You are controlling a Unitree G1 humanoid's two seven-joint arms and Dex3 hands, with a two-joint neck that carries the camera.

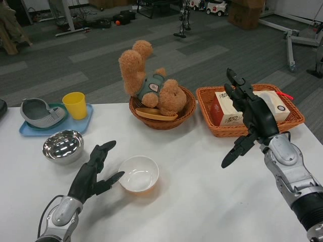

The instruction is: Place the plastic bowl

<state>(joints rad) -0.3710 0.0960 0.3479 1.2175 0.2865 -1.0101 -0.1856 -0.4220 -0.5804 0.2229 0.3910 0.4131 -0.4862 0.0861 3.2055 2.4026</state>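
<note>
Centrally on the white table [202, 191] sits the plastic bowl [139, 174], white inside with an orange underside, upright and holding nothing. At its nine o'clock the left hand [95, 174] is released, fingers spread, one fingertip just beside the bowl's rim; whether it touches I cannot tell. Further toward ten o'clock stands a shiny steel bowl [63, 146], also with nothing in it. Beyond that, a blue tray [30, 130] carries a grey lidded dish [41, 113] and a yellow cup [75, 105]. At twelve o'clock from the plastic bowl, a round wicker basket [162, 120] holds a brown teddy bear [151, 83] lying head-down with both legs up, wearing a teal top with a small round patch whose writing is too small to read. At two o'clock, a rectangular wicker basket [288, 120] contains a red and white box [226, 112] printed with dark characters that I cannot make out. The right hand [250, 113] is raised in front of this basket, open and grasping nothing, partly hiding the box.
</note>
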